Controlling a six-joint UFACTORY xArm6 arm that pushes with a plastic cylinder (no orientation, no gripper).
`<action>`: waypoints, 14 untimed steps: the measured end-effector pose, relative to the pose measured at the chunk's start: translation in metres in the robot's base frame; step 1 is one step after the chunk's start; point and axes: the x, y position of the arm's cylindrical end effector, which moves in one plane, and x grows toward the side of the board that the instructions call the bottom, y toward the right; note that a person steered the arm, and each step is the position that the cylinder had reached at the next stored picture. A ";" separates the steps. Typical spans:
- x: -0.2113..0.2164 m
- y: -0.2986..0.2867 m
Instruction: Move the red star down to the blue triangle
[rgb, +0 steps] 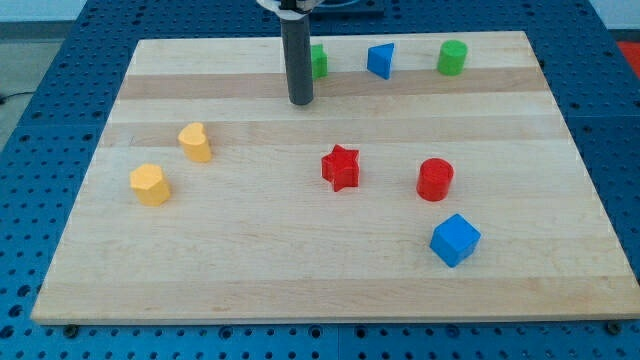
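Note:
The red star (341, 167) lies near the middle of the wooden board (250, 270). The blue triangle (380, 61) sits near the view's top edge, up and to the right of the star. My tip (301, 103) is the lower end of the dark rod and rests on the board above and a little left of the red star, well apart from it. It stands to the left of the blue triangle.
A green block (318, 62) is partly hidden behind the rod. A green cylinder (452, 57) stands at top right. A red cylinder (435, 179) and blue cube (455, 240) lie right of the star. A yellow heart (196, 142) and yellow hexagon (150, 185) lie left.

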 end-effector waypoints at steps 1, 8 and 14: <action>0.003 0.003; 0.147 0.052; 0.089 0.025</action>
